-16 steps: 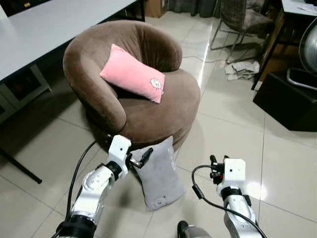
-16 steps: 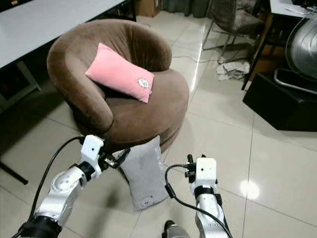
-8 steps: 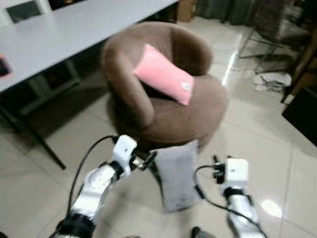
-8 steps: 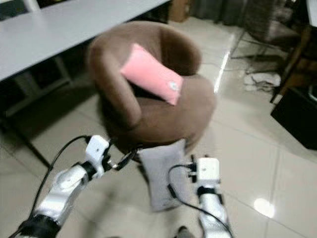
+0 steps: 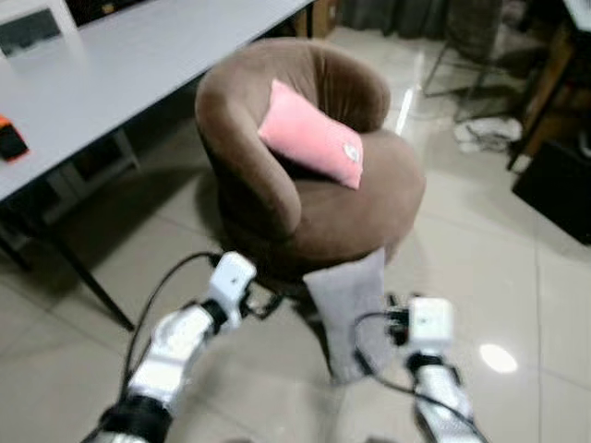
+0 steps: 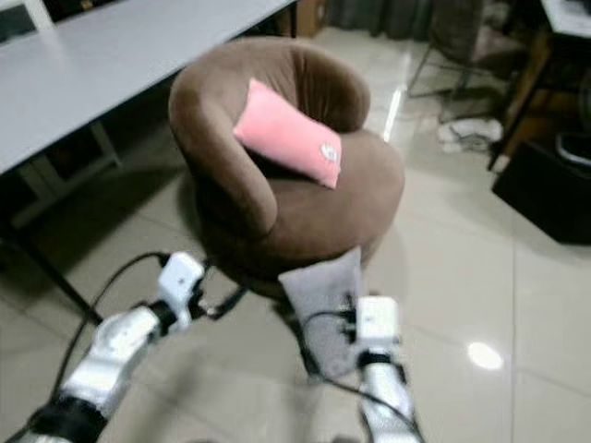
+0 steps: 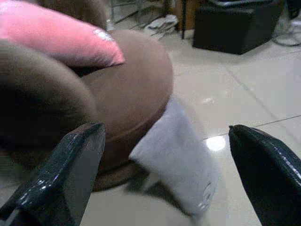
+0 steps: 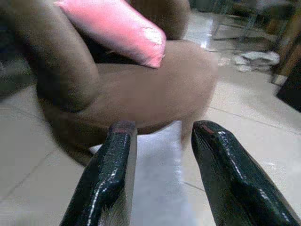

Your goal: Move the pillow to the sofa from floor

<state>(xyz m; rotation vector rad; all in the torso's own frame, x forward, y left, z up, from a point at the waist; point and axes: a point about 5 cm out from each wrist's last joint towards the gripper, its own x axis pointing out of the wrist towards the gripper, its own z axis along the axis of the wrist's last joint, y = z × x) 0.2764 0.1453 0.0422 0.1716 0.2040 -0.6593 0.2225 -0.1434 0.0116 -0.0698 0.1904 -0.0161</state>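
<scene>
pillow (image 5: pixel 349 309), grey, stands on the tiled floor (image 5: pixel 517 268), leaning with its top edge against the base of the round brown sofa (image 5: pixel 314 185). a pink cushion (image 5: pixel 310 136) leans on the sofa's backrest, leaving the front of the seat bare. left gripper (image 7: pixel 164 165) hovers just left of the pillow, fingers spread wide and holding nothing. right gripper (image 8: pixel 162 160) is near the pillow's right edge, fingers parted and empty. open tile lies to the right; a grey table (image 5: pixel 111 65) stands to the left.
</scene>
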